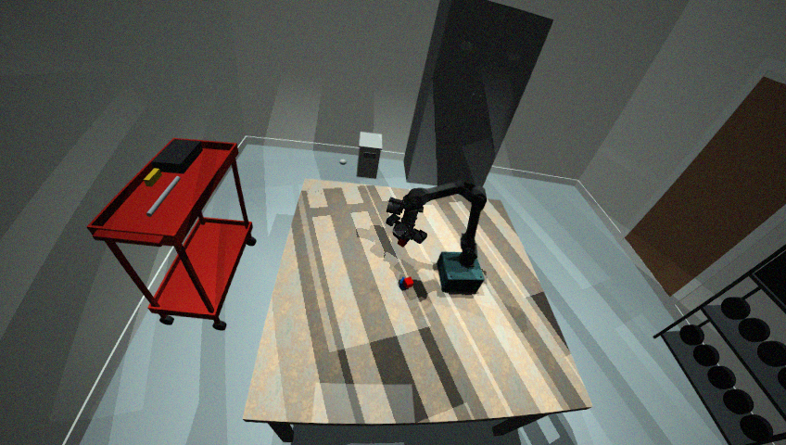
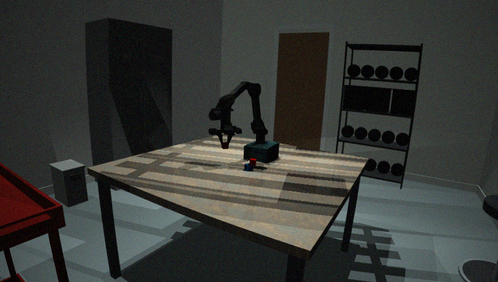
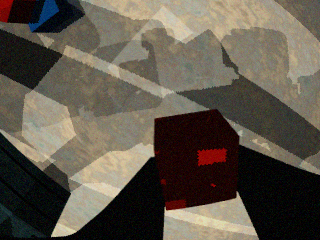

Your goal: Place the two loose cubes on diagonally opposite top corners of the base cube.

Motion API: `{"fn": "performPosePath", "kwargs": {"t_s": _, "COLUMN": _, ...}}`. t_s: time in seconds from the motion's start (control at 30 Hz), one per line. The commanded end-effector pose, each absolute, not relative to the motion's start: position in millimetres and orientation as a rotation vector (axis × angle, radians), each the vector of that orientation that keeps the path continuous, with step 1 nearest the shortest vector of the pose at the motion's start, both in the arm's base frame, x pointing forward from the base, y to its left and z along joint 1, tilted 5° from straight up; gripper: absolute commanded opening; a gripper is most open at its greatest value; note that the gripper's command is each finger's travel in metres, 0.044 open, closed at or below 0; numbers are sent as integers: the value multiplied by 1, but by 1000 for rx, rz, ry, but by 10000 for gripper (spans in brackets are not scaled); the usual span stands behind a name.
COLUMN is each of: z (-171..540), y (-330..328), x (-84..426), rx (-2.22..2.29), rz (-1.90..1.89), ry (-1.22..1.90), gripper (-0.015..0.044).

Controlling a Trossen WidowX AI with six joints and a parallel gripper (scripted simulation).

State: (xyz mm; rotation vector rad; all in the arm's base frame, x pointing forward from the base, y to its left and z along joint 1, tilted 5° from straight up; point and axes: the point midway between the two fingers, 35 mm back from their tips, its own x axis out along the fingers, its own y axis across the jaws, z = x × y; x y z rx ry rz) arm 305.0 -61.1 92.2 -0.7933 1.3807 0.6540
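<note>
Striped light crosses the counter [image 1: 380,405] [image 2: 223,212]; teal base box [image 1: 462,279] [image 2: 261,152] inboard of its far edge. Blue base cube [image 1: 402,283] [image 2: 248,167] mid-counter, one red cube [image 1: 408,281] [image 2: 252,161] on top. Fingers [image 1: 403,237] [image 2: 225,142] grip the other red cube [image 1: 401,242] [image 2: 225,145] [image 3: 196,160], airborne.

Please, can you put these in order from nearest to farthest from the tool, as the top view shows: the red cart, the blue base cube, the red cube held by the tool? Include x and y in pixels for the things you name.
1. Held red cube [image 1: 401,242] [image 2: 225,145] [image 3: 195,165]: between the tool's fingers.
2. Blue base cube [image 1: 402,284] [image 2: 248,167] [image 3: 46,16]: on the table, below it in the picture.
3. Red cart [image 1: 165,238] [image 2: 52,216]: far left.
</note>
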Motion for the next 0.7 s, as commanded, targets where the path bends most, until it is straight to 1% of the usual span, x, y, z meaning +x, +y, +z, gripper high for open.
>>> {"fn": "performPosePath", "kwargs": {"t_s": 0.0, "z": 91, "y": -55, "x": 306, "rx": -713, "rz": 576, "ry": 1405, "gripper": 105}}
{"fn": "performPosePath", "kwargs": {"t_s": 0.67, "z": 86, "y": -15, "x": 309, "rx": -258, "rz": 164, "ry": 1474, "gripper": 105}}
